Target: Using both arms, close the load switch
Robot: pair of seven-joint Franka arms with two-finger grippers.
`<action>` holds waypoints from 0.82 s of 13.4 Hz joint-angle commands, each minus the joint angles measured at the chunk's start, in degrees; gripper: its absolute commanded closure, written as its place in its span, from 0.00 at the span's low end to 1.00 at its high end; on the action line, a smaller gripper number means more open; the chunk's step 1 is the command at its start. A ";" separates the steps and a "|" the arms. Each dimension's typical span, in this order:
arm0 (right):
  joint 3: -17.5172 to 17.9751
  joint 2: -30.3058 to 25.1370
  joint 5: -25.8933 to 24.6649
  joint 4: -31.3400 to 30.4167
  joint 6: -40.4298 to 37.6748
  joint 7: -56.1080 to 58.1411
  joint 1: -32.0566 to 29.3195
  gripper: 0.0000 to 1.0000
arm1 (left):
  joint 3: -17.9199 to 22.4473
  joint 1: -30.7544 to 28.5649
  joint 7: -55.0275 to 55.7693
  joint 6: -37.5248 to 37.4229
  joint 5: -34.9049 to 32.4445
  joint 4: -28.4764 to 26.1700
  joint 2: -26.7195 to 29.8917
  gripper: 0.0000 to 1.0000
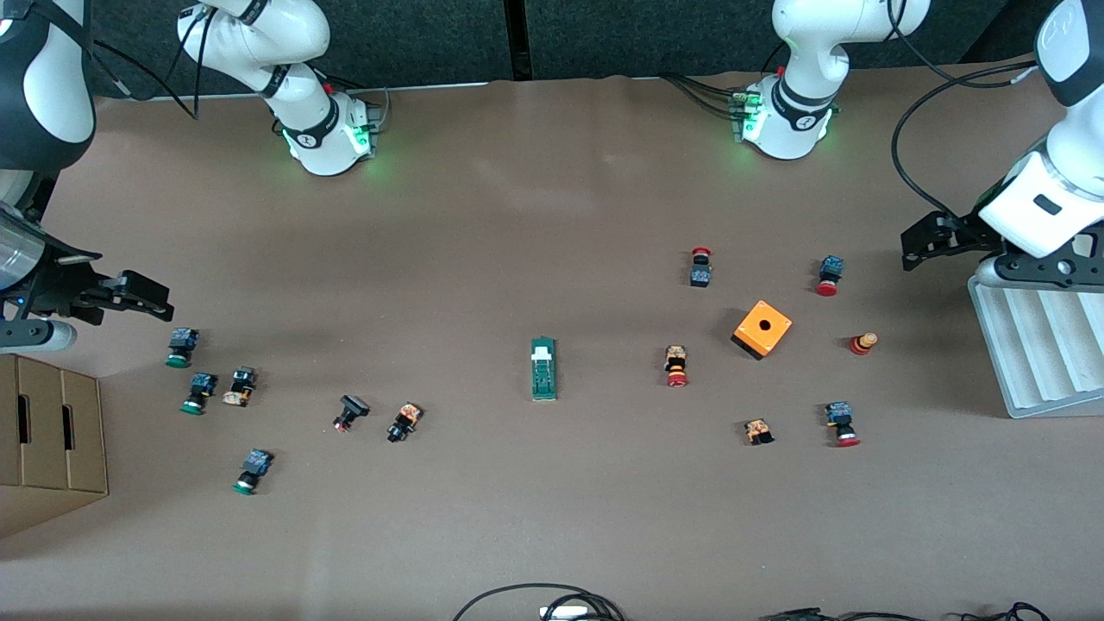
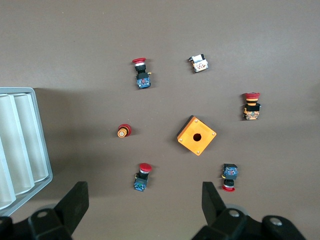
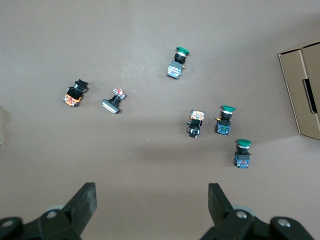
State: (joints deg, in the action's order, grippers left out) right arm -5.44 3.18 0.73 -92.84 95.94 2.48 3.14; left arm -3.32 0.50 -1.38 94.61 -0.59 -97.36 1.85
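load switch (image 1: 543, 369): lies flat mid-surface, white tab end toward the bases — untouched
left gripper (image 1: 927, 244): fingers spread, empty, over the surface by the grey tray (image 1: 1035, 345), well apart from load switch
right gripper (image 1: 138, 297): spread, empty, near cardboard box (image 1: 52, 431)
step: bring both in along load switch's long axis — one braces, one presses

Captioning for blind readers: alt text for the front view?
A green load switch lies mid-table among scattered push buttons and an orange box. The open left gripper and open right gripper wait at opposite table ends.
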 commanded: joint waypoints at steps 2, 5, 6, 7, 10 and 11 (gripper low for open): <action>-0.10 -0.10 -1.70 0.03 1.09 -0.28 0.64 0.00 | 0.07 0.11 0.77 0.22 -0.29 -0.02 0.00 0.00; -0.10 0.08 -1.70 0.21 1.09 -0.28 0.55 0.00 | 0.07 0.11 0.77 0.22 -0.29 -0.02 0.00 0.00; -0.18 0.08 -1.70 0.21 1.09 -0.28 0.55 0.00 | 0.07 0.11 0.77 0.31 -0.29 -0.02 0.00 0.00; -0.18 0.08 -1.70 0.21 1.18 -0.28 0.55 0.00 | -0.02 0.11 0.77 0.31 -0.12 -0.02 0.00 0.00; -0.18 0.16 -1.70 0.21 1.27 -0.19 0.55 0.00 | -0.02 0.11 0.94 0.31 0.32 -0.02 0.09 0.00; -0.18 0.16 -1.70 0.21 1.27 -0.19 0.55 0.00 | -0.02 0.20 1.55 0.31 0.67 -0.02 0.09 0.00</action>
State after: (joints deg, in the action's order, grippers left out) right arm -5.44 3.18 0.73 -92.84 96.47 2.48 3.21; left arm -3.31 0.50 -1.21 94.63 -0.53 -97.36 1.75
